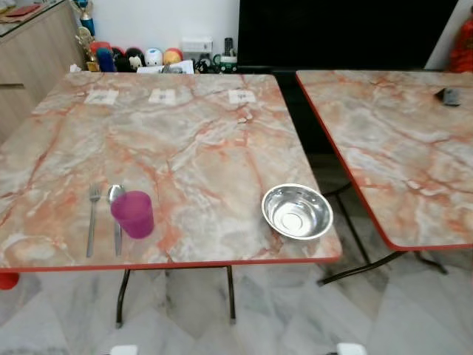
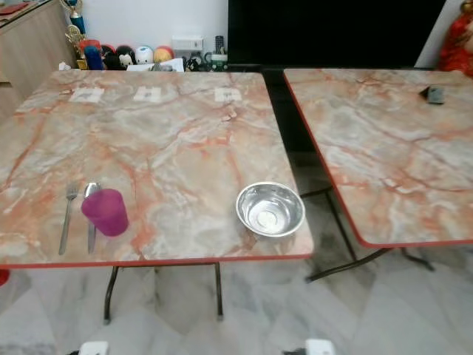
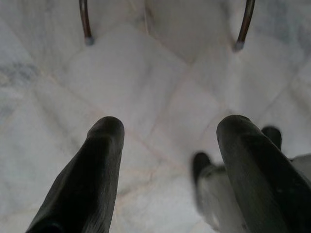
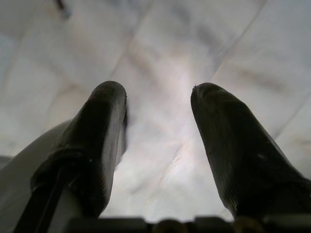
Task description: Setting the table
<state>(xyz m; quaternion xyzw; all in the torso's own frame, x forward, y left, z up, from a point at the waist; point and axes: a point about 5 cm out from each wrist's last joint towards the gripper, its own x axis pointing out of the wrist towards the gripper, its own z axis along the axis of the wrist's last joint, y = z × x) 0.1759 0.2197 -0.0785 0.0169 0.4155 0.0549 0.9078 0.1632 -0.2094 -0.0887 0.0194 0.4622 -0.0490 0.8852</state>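
A marble-patterned table point(image 1: 177, 140) with a red edge stands in front of me. Near its front left lie a fork point(image 1: 92, 219) and a spoon point(image 1: 116, 216) side by side, with a purple cup point(image 1: 134, 214) just right of the spoon. A steel bowl point(image 1: 297, 211) sits at the front right corner, empty. My left gripper point(image 3: 167, 131) hangs open over the tiled floor, nothing between its fingers. My right gripper point(image 4: 158, 99) is also open above the floor, holding nothing.
A second marble table point(image 1: 392, 140) stands to the right, with a gap between the two and a small dark object point(image 1: 448, 96) on it. Three paper labels point(image 1: 162, 96) lie at the first table's far side. Toys line the wall point(image 1: 133, 58). Table legs point(image 3: 86, 22) stand on the floor.
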